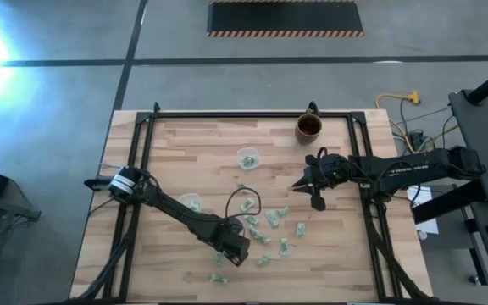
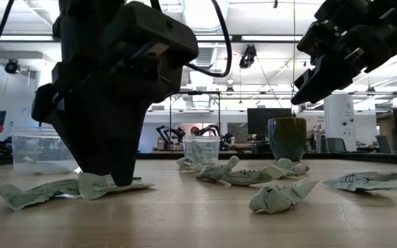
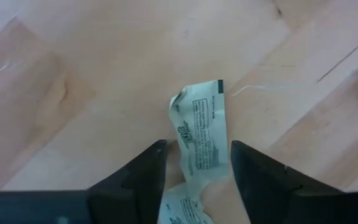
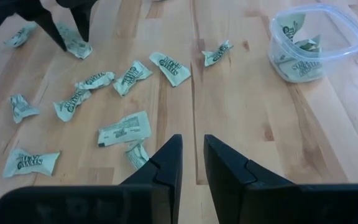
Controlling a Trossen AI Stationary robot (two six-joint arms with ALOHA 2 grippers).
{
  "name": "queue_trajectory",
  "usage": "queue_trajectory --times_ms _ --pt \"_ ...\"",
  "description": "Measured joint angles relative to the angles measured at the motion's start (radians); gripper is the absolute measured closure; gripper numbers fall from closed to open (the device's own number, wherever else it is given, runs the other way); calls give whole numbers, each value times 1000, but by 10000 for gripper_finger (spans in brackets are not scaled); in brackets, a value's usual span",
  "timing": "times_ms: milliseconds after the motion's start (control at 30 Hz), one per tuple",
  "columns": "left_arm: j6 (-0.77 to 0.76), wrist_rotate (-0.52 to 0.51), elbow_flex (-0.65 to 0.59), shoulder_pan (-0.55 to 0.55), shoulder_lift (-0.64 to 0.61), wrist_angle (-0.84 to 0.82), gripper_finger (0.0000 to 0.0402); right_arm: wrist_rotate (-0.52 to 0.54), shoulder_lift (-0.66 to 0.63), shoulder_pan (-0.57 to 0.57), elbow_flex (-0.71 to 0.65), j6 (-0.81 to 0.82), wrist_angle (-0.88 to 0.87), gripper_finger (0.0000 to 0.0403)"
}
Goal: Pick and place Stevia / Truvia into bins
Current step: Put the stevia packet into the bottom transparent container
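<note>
**A robotics lab**

The wooden table (image 1: 193, 144) sits in a black metal frame (image 1: 252, 115) on a grey concrete floor (image 1: 74, 85) with a hazard-striped mat (image 1: 285, 17). The low view shows an open hall behind: strip lights, exposed ceiling ducts, monitors (image 2: 264, 120), and other robot arms (image 2: 167, 132) on benches.

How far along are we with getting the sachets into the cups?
Early. One clear cup already holds a few sachets. In hand: the left gripper is down at the table, fingers open astride a sachet, not gripped yet. The right gripper hovers empty. Left: a dozen or so scattered sachets.
</note>
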Motion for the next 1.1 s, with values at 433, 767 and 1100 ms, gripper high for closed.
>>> queue_trajectory --times_ms 433,767,1100 --pt "8 -34 24 1 0 -35 394 0 0 0 0 -14 0 344" --pt "29 -240 44 8 -129 -98 401 1 1 0 0 -10 9 344" --pt "1 -319 40 15 -305 -533 401 0 1 0 0 13 28 344"
